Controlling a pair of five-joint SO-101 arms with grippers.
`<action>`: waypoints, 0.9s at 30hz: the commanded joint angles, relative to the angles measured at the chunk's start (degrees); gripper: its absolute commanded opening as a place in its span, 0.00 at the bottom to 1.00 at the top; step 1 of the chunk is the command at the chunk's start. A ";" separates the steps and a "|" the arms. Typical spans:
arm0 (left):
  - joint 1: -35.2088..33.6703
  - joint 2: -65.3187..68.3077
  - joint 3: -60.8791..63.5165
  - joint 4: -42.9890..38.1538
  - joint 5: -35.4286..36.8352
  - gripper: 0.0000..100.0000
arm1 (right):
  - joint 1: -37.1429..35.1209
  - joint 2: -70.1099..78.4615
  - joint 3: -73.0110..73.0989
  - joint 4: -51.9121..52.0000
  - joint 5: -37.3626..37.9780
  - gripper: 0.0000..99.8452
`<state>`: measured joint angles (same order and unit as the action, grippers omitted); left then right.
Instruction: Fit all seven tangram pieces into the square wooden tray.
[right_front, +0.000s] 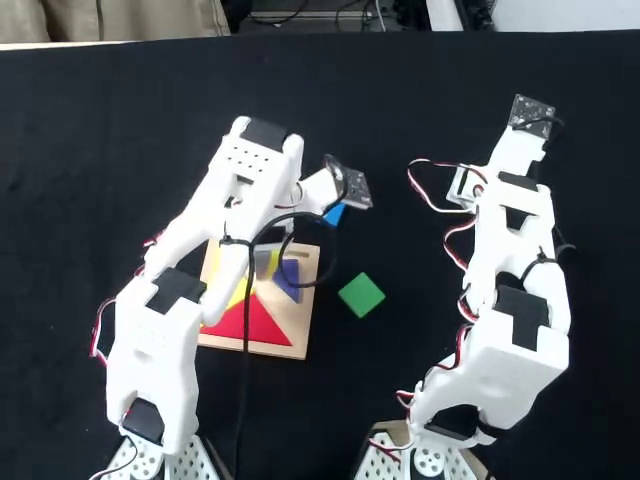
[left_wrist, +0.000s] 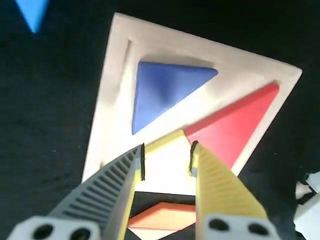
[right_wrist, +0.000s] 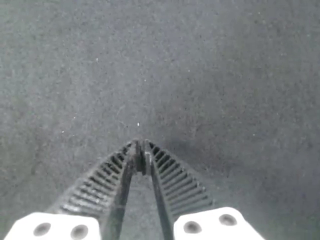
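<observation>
Left wrist view puts the left gripper (left_wrist: 166, 155) low over the wooden tray (left_wrist: 107, 100), with its jaws at a middle width and the yellow triangle (left_wrist: 165, 142) between them. The ribbed fingers (left_wrist: 132, 172) do not yet press on its edges, so I judge it is not yet held. An orange piece (left_wrist: 162, 215) lies under the gripper, close to the wrist. Further in the tray lie the blue triangle (left_wrist: 160, 90) and the red triangle (left_wrist: 235, 125), both flat. Beyond the tray's corner a light blue piece (left_wrist: 32, 12) waits on the black cloth (left_wrist: 50, 125). In the high view a green square (right_front: 361, 294) rests just beside the tray, apart from it. The pieces look thin, stiff and light, with smooth painted faces, so I expect they slip easily. A triangle is best taken across the long edge and the opposite corner region. The square offers two parallel sides, the safest hold. The right gripper (right_wrist: 140, 150) hangs closed over bare cloth, holding nothing.
</observation>
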<state>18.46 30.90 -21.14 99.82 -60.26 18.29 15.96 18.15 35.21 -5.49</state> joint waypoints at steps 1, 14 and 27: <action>2.33 -2.90 8.31 0.53 -2.81 0.17 | -1.05 -0.22 -3.38 -0.70 -0.18 0.01; 4.09 -2.55 13.67 -10.55 -2.55 0.17 | -1.05 -0.22 -3.38 -0.79 -0.18 0.01; 9.54 -0.97 8.04 -15.03 3.16 0.17 | -1.93 -0.22 -3.38 -0.88 -0.18 0.01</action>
<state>25.49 30.90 -8.66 86.90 -61.32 17.85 15.96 18.15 35.21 -5.49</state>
